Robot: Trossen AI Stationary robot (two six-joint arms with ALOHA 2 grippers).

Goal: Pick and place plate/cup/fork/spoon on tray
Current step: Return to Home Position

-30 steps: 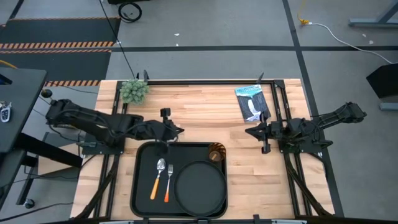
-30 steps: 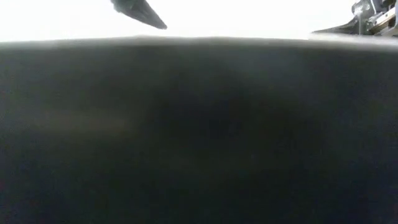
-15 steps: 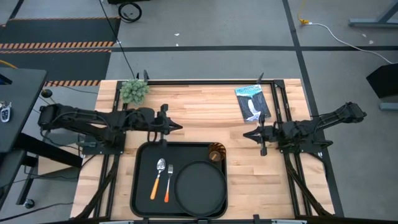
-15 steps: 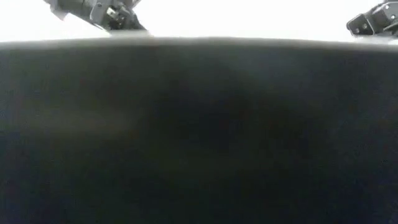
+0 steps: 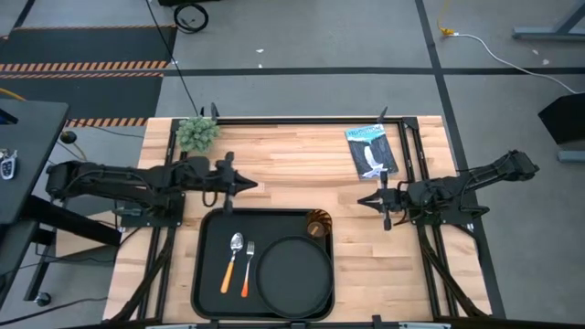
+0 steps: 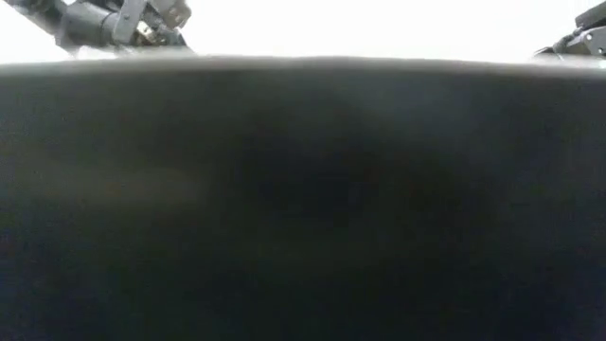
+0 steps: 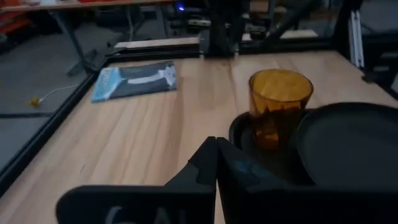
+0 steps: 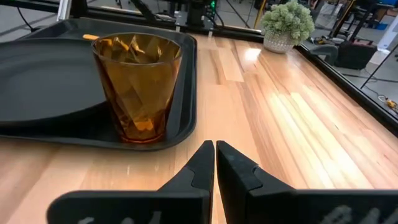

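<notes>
The black tray (image 5: 208, 274) lies at the table's near middle. On it lie the round black plate (image 5: 294, 270), the spoon (image 5: 231, 260) with a yellow-orange handle, the fork (image 5: 248, 265) with a red-orange handle, and the amber cup (image 5: 318, 224) upright in the far right corner. The cup also shows in the right wrist view (image 8: 137, 87) and the left wrist view (image 7: 278, 106). My left gripper (image 5: 249, 185) is shut and empty just beyond the tray's far edge. My right gripper (image 5: 362, 200) is shut and empty to the right of the cup.
A small potted plant (image 5: 197, 133) stands at the far left corner. A blue-and-black packet (image 5: 370, 151) lies at the far right. Black frame rails run along the table's edges. Bare wood lies between the two grippers.
My left gripper has drawn back toward the table's left and far edge, off the tray's far rim. My right gripper has shifted slightly toward the table's left. The things on the tray have stayed where they were.
</notes>
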